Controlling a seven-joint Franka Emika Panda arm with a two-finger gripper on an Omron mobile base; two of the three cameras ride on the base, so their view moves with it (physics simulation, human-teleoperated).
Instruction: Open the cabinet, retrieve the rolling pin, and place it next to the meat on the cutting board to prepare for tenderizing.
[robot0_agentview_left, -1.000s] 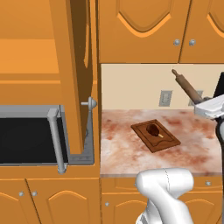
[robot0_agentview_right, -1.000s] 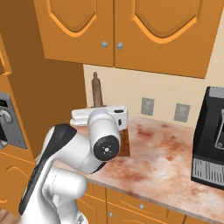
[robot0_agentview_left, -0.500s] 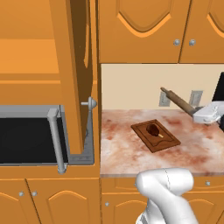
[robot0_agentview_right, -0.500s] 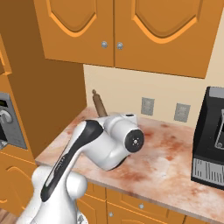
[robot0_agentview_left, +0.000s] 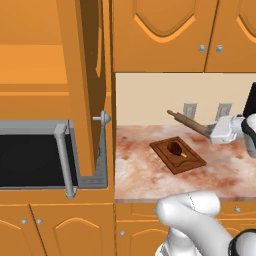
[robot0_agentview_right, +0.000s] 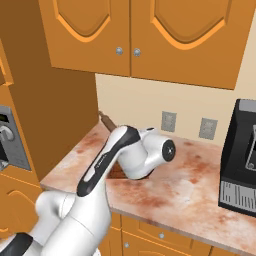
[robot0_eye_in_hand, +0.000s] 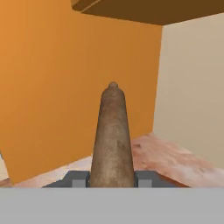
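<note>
We swung the rolling pin (robot0_agentview_left: 189, 122) down lower, gripper (robot0_eye_in_hand: 112, 178) shut tight on it, behind cutting board (robot0_agentview_left: 178, 155) w/ meat (robot0_agentview_left: 174, 147), cabinet (robot0_agentview_left: 85, 85) door open

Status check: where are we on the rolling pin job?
Done: cabinet door open, rolling pin out. In hand: the tool is shut on the pin, holding it in the air behind the cutting board. Left: lay it beside the meat.

Bright, even rendered light all round, no glare; soft shading beneath the upper cupboards, edges crisp, slightly blocky close ahead of the hand.
</note>
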